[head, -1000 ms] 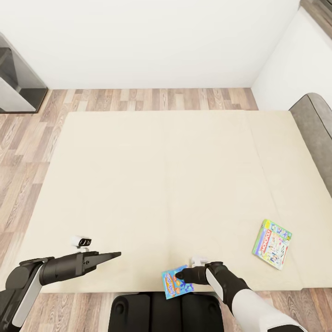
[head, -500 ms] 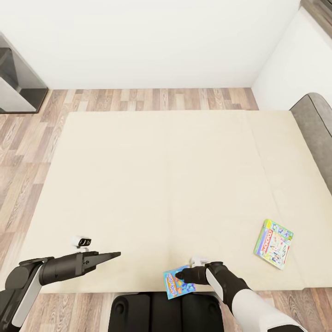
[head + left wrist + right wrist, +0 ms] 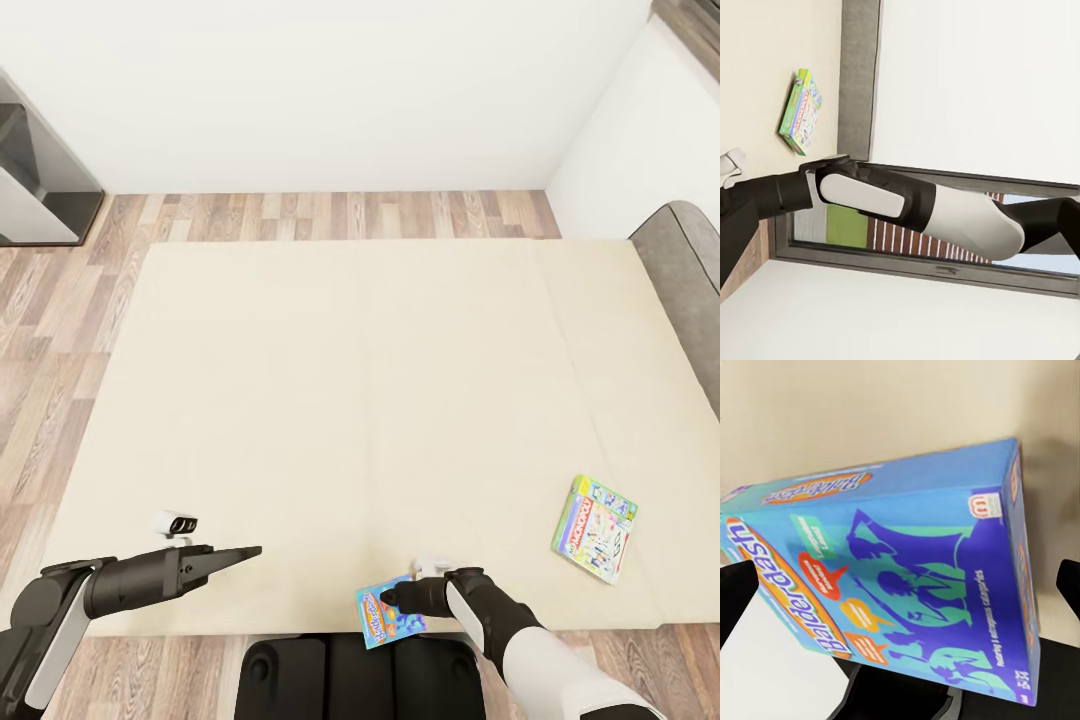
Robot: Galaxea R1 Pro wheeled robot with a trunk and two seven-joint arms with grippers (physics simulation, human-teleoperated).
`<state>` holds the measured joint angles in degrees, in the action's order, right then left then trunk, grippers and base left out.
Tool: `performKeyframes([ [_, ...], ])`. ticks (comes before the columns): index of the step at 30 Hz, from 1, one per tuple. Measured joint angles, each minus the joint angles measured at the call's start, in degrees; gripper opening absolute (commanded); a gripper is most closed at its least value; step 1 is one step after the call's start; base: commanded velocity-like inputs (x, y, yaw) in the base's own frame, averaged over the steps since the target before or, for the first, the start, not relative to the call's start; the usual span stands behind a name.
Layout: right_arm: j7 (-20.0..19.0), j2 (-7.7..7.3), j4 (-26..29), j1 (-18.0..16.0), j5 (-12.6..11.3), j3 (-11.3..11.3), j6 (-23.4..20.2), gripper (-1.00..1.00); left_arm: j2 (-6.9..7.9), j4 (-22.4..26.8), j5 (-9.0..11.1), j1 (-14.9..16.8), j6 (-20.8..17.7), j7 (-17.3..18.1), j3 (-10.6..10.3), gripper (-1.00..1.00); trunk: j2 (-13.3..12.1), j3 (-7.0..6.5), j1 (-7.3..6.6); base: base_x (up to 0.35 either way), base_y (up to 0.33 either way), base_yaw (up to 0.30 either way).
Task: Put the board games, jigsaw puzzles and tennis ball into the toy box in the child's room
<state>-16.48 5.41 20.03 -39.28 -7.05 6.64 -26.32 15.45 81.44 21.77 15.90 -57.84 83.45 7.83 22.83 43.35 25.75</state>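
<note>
we are reading "balderdash" in white letters on an orange banner across the blue board game, with a small red mattel mark near one corner. the green-edged board game is showing a red "monopoly" banner.

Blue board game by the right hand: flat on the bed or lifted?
Lifted and tilted: the blue board game hangs past the bed edge, over the robot's base.
</note>
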Motion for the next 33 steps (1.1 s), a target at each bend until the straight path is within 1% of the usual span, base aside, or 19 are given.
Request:
performKeyframes([
  [16,-0.01,0.08,0.01,0.00,0.00,0.02,-0.02,1.00,0.08,0.00,0.00,0.00,-0.08,0.07,0.00,1.00,0.00,0.00,0.00,-0.019,0.018,0.000],
  [25,-0.01,0.54,0.01,0.00,-0.02,0.02,-0.08,1.00,0.09,0.01,0.04,0.00,-0.09,0.09,0.00,1.00,0.00,0.00,0.00,0.000,0.000,0.000],
  [33,-0.01,0.60,0.01,0.00,0.02,0.04,-0.08,1.00,0.09,0.02,0.03,0.00,-0.09,0.09,0.02,1.00,0.00,0.00,0.00,0.000,0.024,0.000],
])
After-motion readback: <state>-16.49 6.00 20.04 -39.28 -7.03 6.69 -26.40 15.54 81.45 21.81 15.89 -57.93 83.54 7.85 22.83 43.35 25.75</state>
